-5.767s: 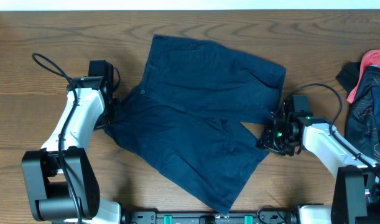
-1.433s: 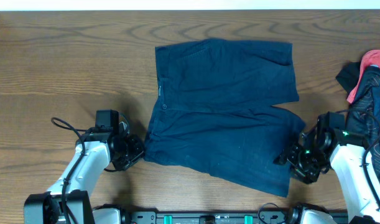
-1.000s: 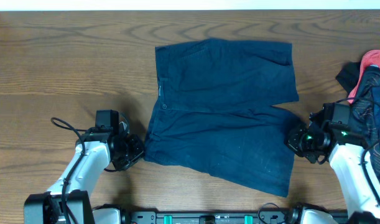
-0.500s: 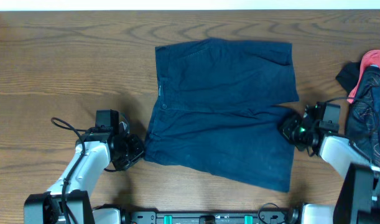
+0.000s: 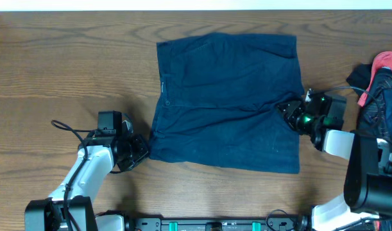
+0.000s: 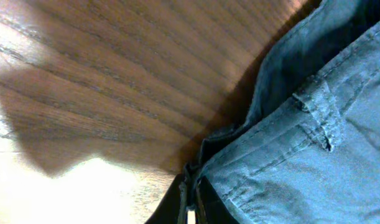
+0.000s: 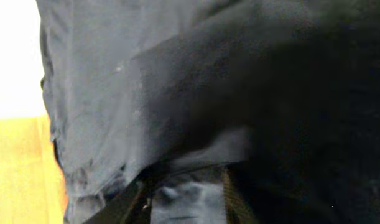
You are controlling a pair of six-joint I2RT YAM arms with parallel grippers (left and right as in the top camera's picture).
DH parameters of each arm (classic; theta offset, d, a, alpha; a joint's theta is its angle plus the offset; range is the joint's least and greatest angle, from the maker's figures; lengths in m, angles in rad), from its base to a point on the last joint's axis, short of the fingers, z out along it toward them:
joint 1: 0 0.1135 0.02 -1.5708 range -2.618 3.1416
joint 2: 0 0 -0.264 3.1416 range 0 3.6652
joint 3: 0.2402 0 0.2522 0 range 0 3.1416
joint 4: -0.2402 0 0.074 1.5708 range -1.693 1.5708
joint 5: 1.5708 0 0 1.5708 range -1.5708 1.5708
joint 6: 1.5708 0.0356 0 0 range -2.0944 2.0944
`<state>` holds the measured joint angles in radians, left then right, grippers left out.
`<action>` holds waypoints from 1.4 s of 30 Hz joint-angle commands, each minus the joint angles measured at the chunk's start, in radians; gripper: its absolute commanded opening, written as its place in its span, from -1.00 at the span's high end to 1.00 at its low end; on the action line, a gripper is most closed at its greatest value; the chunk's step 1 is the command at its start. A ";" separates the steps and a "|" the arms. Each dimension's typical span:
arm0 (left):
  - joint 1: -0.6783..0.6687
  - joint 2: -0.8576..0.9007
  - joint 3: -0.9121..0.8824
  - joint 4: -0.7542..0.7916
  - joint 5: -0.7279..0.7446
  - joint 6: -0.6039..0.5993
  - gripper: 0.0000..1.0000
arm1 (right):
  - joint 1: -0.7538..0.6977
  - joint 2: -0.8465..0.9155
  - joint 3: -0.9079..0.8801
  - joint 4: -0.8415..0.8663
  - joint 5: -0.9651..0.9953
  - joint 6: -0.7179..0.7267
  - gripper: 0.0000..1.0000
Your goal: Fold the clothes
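Note:
The clothes are dark navy shorts (image 5: 228,96) lying flat in the middle of the wooden table, waistband to the left and both legs to the right. My left gripper (image 5: 143,149) is at the waistband's near left corner. In the left wrist view it (image 6: 193,208) is shut on the waistband edge (image 6: 314,137). My right gripper (image 5: 287,109) is at the right side, where the two legs meet. In the right wrist view its fingers (image 7: 183,199) are partly open at the dark cloth (image 7: 146,74).
A pile of other garments (image 5: 378,83), red and dark striped, lies at the right edge, close behind the right arm. The left arm's black cable (image 5: 67,125) loops over the table at the left. The table's far edge (image 5: 196,8) runs just beyond the shorts.
My right gripper has moved up from the lower leg's hem to where the legs meet. The shorts have shifted and lie squarer. The left arm has hardly moved.

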<state>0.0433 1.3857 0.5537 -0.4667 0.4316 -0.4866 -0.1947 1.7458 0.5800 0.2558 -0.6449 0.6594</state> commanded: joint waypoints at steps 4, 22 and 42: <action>-0.001 0.000 0.021 0.001 0.014 -0.009 0.87 | -0.121 -0.195 -0.049 -0.304 0.012 -0.132 0.09; -0.001 0.000 0.021 -0.002 0.014 -0.009 0.86 | -0.177 -0.613 -0.073 -1.197 0.266 -0.145 0.02; -0.001 0.000 0.021 -0.002 0.014 -0.009 0.86 | -0.177 -0.609 -0.279 -1.025 0.240 -0.054 0.52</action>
<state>0.0433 1.3857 0.5541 -0.4671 0.4385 -0.4946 -0.3679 1.1172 0.3473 -0.7902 -0.4656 0.5961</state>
